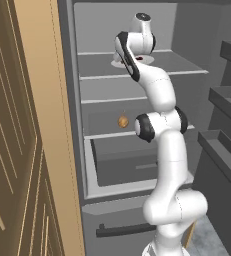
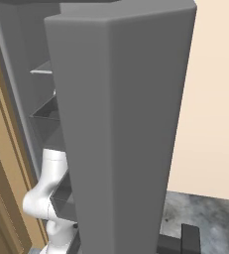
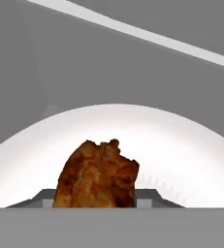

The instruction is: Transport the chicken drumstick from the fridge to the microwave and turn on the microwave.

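Chicken drumstick (image 3: 96, 175): reddish-brown, lumpy, low centre of the hand view, lying on a white plate (image 3: 181, 145) that spans most of the frame's width. End effector (image 3: 98, 197) right at the meat; a dark finger tip (image 3: 44, 197) shows to the left of it and another to the right, the drumstick sitting between them. Contact is probable, but the tips are mostly cut off at the bottom edge, so whether they are clamped on the meat or merely bracketing it I cannot tell. In the left base view the drumstick (image 1: 139, 58) is a small red-brown sliver on the plate (image 1: 118, 62), on an upper shelf (image 1: 187, 64) of the open fridge (image 1: 79, 125), upper centre of frame, with the white arm's wrist in front of it. Lower down, mid-frame, a small round tan-orange food item (image 1: 123, 121) sits on another shelf. Dark drawer (image 1: 122, 162) below that. Wooden panel (image 1: 17, 150) fills the left side.
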Available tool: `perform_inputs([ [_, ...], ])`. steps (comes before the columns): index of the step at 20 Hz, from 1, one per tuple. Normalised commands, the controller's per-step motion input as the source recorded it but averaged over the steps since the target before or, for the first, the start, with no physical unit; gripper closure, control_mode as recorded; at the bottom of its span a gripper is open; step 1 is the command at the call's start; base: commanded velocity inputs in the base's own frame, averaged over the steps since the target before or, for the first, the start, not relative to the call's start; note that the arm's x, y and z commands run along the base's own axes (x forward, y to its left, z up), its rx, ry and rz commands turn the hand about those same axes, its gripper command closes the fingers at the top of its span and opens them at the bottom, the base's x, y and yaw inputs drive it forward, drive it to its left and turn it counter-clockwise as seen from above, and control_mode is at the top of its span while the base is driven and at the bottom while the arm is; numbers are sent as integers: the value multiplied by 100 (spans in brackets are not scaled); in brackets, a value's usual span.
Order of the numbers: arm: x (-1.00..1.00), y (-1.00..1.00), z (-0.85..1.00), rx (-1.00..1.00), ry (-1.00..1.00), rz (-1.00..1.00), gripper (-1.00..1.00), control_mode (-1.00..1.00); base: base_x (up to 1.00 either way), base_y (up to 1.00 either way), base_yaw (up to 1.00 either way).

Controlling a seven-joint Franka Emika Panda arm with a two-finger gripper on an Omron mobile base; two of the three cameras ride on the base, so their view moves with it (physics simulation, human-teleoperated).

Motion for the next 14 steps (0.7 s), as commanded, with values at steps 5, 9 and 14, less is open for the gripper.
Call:
perform_inputs([
  [5, 0, -2, -20, -1, -16, 0, 100, -100, 0, 0, 0],
  [9, 0, -3, -5, 0, -20, 0, 100, -100, 0, 0, 0],
  [14, 0, -3, -3, 0, -15, 0, 100, -100, 0, 0, 0],
])
